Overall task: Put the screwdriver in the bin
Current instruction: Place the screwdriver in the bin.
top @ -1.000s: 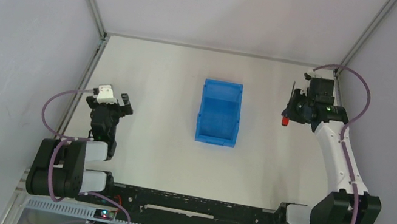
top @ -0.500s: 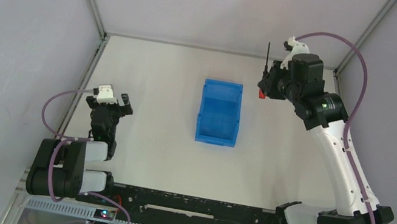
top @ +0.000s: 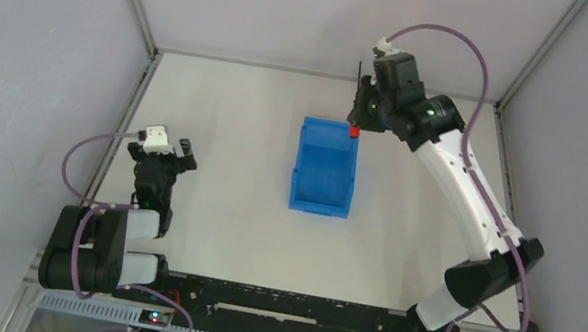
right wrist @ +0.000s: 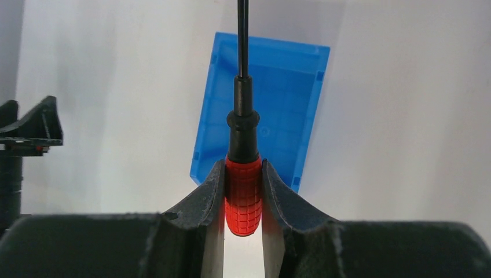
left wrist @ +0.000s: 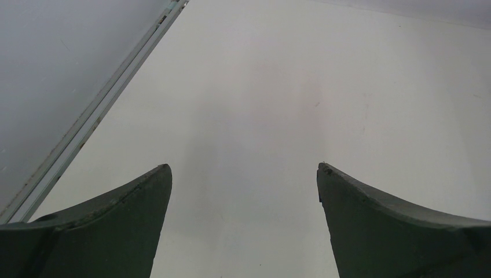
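My right gripper [top: 358,115] is shut on the screwdriver [top: 353,128] by its red handle [right wrist: 243,194]. It holds it in the air over the far right corner of the blue bin [top: 325,167], with the thin black shaft pointing away from the arm. In the right wrist view the bin [right wrist: 284,75] lies below the shaft, open and empty. My left gripper [top: 172,155] is open and empty, low over the table at the left. Only bare table shows between its fingers [left wrist: 116,220].
A metal frame rail [top: 123,122] runs along the table's left edge beside my left arm. Grey walls close in the table at the back and both sides. The left arm shows at the left edge of the right wrist view [right wrist: 23,133].
My right arm has swung left and toward the back with the screwdriver, from the right side of the table to above the bin's far right corner. The left arm has not moved.
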Robot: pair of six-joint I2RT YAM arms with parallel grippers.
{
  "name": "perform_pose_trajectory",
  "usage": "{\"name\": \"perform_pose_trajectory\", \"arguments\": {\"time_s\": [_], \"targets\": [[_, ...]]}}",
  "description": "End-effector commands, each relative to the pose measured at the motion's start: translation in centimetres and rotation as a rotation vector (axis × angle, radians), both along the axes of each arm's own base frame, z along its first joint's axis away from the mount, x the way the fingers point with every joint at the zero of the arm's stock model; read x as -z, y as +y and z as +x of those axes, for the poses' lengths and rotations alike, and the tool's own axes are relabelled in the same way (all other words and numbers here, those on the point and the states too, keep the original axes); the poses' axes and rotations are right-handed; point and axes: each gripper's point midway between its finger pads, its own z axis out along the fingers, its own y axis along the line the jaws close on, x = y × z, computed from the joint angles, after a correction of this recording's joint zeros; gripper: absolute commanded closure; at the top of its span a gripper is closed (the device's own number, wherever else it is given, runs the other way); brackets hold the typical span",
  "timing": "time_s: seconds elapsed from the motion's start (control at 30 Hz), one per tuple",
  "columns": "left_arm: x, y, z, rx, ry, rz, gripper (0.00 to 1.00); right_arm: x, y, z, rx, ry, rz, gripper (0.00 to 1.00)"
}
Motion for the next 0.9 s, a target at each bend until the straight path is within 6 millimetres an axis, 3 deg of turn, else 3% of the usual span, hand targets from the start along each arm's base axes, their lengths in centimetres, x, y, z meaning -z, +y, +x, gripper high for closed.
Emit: {"name": "perform_pose_trajectory", "arguments": {"time_s": [0.0, 0.33, 0.87], "targets": [[-3.0, 0.1, 1.2, -0.001, -0.083, 0.023, 0.00, 0.6, 1.2, -0.2, 0.016, 0.053, -0.016, 0.95], [-3.0, 0.1, 1.2, 0.000, -0.083, 0.024, 0.00, 6.5, 4.7, 0.7, -0.036, 0.190, -0.100, 0.95], [-2.9, 0.1, 1.2, 0.000, -0.083, 0.023, 0.00, 16.4, 6.0, 0.1, 0.005, 0.317, -0.221, 0.91]]}}
